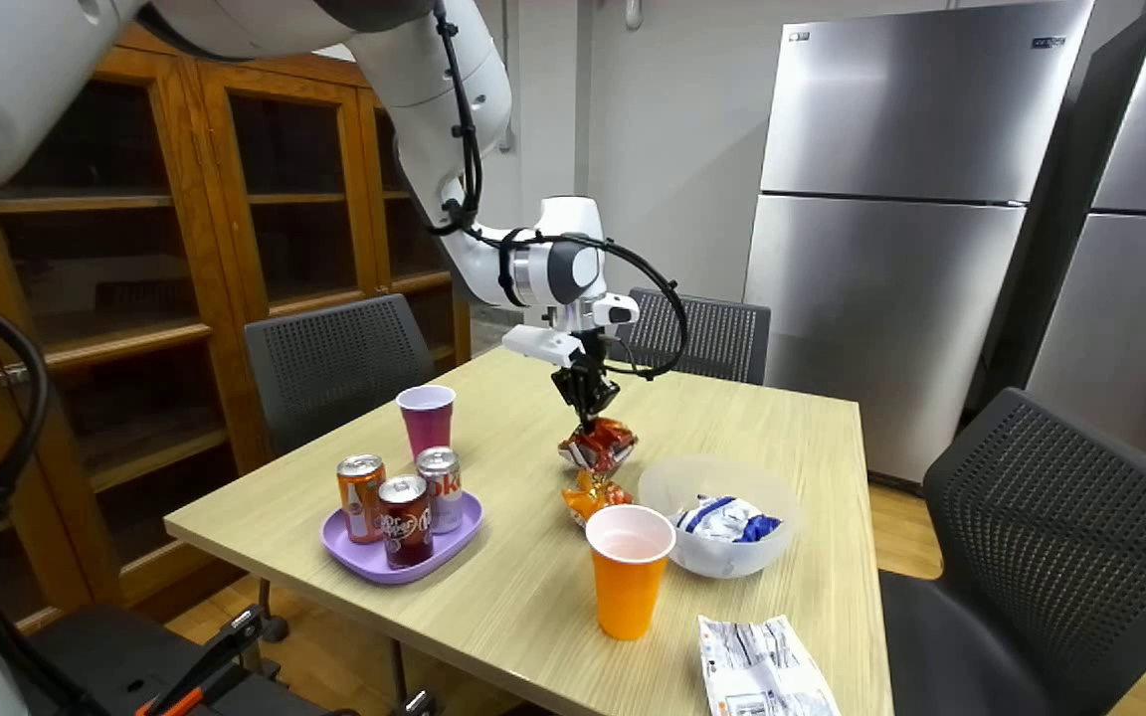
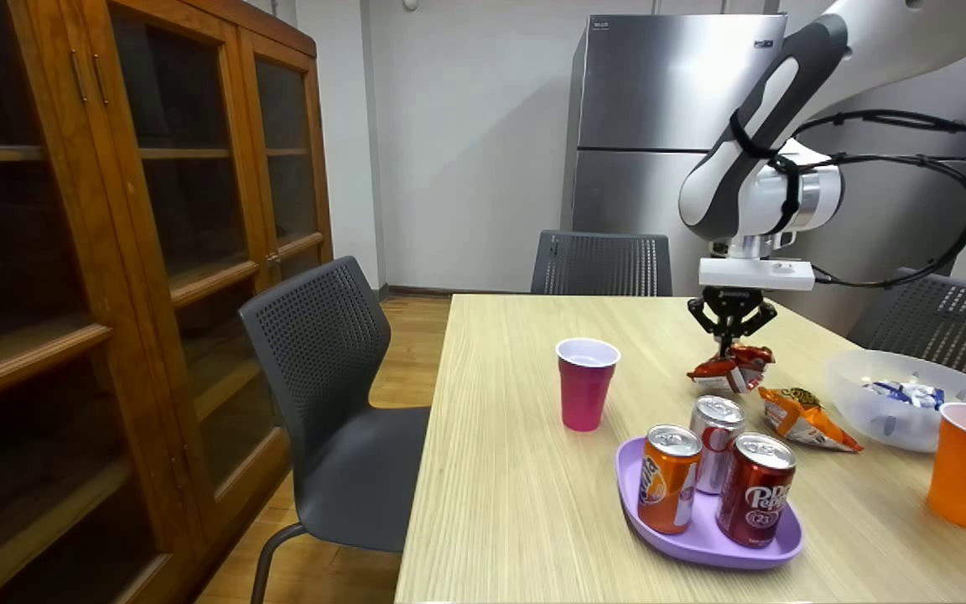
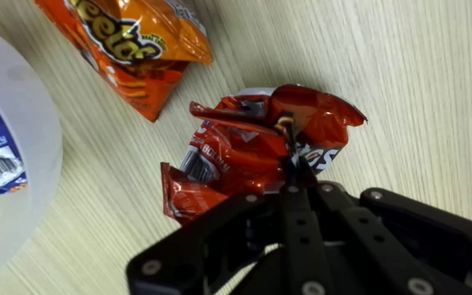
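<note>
My gripper [image 1: 588, 420] points down and is shut on a red Doritos bag, pinching its crumpled middle. The bag shows in both exterior views [image 1: 601, 449] [image 2: 736, 371] and fills the middle of the wrist view [image 3: 248, 159], where the fingertips [image 3: 296, 166] meet on it. I cannot tell whether it touches the table. An orange Cheetos bag [image 2: 806, 419] lies on the table just beside it and shows at the upper left of the wrist view [image 3: 146, 45]. A translucent white bowl [image 1: 722, 564] stands near both, with a blue and white bag [image 1: 727, 519] inside.
A purple tray [image 2: 705, 554] holds an orange Fanta can [image 2: 669, 482], a silver can [image 2: 718, 445] and a Dr Pepper can [image 2: 755, 495]. A pink cup [image 2: 588, 386], an orange cup [image 1: 628, 587] and a white packet [image 1: 762, 666] are on the table. Chairs stand around it.
</note>
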{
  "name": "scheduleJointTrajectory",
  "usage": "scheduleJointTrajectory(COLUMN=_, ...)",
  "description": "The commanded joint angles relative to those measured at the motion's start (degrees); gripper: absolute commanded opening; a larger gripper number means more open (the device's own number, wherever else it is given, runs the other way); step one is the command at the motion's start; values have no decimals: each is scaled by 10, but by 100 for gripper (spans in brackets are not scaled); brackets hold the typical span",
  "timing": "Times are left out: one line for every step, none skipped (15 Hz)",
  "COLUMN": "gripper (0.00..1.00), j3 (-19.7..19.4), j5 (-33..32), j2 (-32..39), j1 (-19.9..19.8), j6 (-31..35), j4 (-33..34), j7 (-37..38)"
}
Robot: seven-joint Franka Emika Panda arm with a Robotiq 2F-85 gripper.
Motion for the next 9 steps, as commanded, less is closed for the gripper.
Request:
scheduleJointTrajectory(gripper=0, j3=0, j5=8, j2=-47, j1=-8, j6=18, j4=-33, j7=-20)
scheduleJointTrajectory(gripper=0, j3=-2, j5=9, j2=-55, j1=-9, j6=23, j4=-38, j7=-20)
scheduleJointTrajectory(gripper=0, j3=-3, j5=9, j2=-65, j1=-12, j6=29, j4=-46, j7=-22)
scheduleJointTrajectory(gripper=0, j3=-4, j5=9, j2=-73, j1=-15, j6=32, j4=-51, j7=-23)
scheduleJointTrajectory(gripper=0, j3=-4, j5=11, j2=-84, j1=-20, j6=39, j4=-60, j7=-26)
scheduleJointTrajectory(gripper=0, j3=-5, j5=12, j2=-94, j1=-24, j6=44, j4=-68, j7=-28)
scheduleJointTrajectory(gripper=0, j3=-7, j5=12, j2=-105, j1=-28, j6=51, j4=-78, j7=-29)
scheduleJointTrajectory(gripper=0, j3=-8, j5=12, j2=-115, j1=-32, j6=55, j4=-86, j7=-30)
scheduleJointTrajectory(gripper=0, j3=-10, j5=12, j2=-125, j1=-37, j6=58, j4=-95, j7=-32)
